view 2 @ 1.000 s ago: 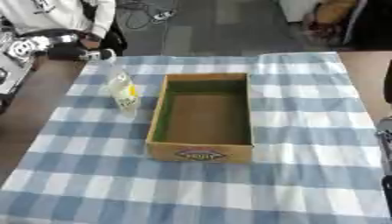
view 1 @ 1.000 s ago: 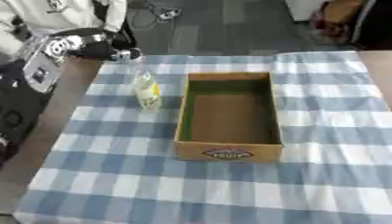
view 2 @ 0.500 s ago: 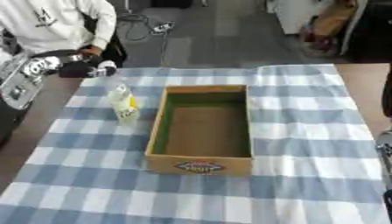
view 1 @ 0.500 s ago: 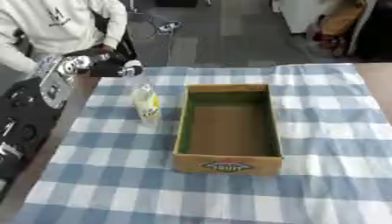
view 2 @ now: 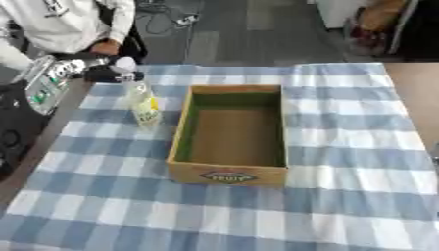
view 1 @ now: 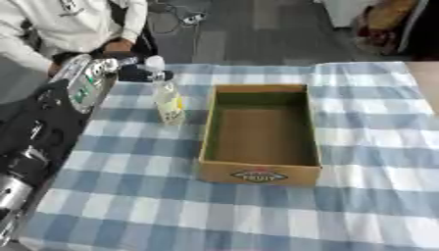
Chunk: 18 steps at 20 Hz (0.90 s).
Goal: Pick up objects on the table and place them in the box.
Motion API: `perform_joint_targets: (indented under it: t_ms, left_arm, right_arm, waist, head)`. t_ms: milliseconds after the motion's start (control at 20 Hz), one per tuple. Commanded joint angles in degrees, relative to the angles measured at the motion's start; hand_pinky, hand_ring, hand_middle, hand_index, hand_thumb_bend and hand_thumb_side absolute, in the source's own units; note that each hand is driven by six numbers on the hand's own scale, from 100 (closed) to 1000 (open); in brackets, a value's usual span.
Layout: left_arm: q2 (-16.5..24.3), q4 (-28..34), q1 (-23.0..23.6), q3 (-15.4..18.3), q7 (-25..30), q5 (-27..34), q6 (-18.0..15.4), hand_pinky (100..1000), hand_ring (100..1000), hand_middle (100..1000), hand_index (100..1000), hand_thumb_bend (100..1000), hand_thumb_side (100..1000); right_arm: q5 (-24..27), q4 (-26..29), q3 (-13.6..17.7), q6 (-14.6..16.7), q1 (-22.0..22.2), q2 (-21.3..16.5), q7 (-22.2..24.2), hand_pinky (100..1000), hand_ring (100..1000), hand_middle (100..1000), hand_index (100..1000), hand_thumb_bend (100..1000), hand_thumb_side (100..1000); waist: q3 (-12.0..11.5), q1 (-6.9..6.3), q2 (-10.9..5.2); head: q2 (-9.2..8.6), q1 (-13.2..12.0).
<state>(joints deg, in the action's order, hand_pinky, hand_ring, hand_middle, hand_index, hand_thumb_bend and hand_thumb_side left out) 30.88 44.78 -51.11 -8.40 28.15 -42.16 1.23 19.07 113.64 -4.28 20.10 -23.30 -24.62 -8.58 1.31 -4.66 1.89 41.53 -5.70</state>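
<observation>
Clear bottle with white cap and yellowish contents, upright on the blue-checked cloth just left of the open cardboard box — apart from it. Left hand dark, at the far left edge just behind the bottle's cap — fingers' state impossible to tell. Box empty

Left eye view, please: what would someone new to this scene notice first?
The open cardboard box at the middle of the blue-checked cloth draws the eye first; its inside looks empty. Just to its left a clear bottle with a white cap and yellowish label stands upright. Beyond the bottle, at the cloth's far left edge, the robot's left hand shows dark by the bottle's cap.
</observation>
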Motion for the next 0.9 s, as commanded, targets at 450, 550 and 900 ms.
perform_joint_targets:
  t_ms: [450, 550, 900]
  left_arm:
    - [0.1, -0.8, -1.2, 0.8, 0.3, -0.6, -0.1, 946, 874, 1000, 1000, 1000, 871]
    - [-0.3, -1.2, -1.1, 1.1, -0.2, -0.8, 0.0, 941, 869, 1000, 1000, 1000, 860]
    - [-1.8, -2.9, -0.4, 2.6, -5.9, 0.9, 2.0, 814, 751, 868, 937, 858, 705]
  right_arm:
    - [0.5, 0.9, 0.3, -0.2, -1.1, -0.1, 0.1, 674, 798, 824, 828, 100, 1000]
    - [0.5, 0.9, 0.3, -0.3, -1.1, 0.0, 0.2, 674, 798, 824, 828, 100, 1000]
    - [0.7, 0.9, 0.3, -0.4, -1.3, 0.2, 0.3, 674, 798, 820, 826, 100, 999]
  waist:
    - [0.0, 0.2, -0.74]
    - [0.1, 0.26, -0.68]
    - [0.3, 0.41, -0.52]
  head:
    - [-0.24, 0.5]
    - [-0.54, 0.6]
    - [-1.59, 0.5]
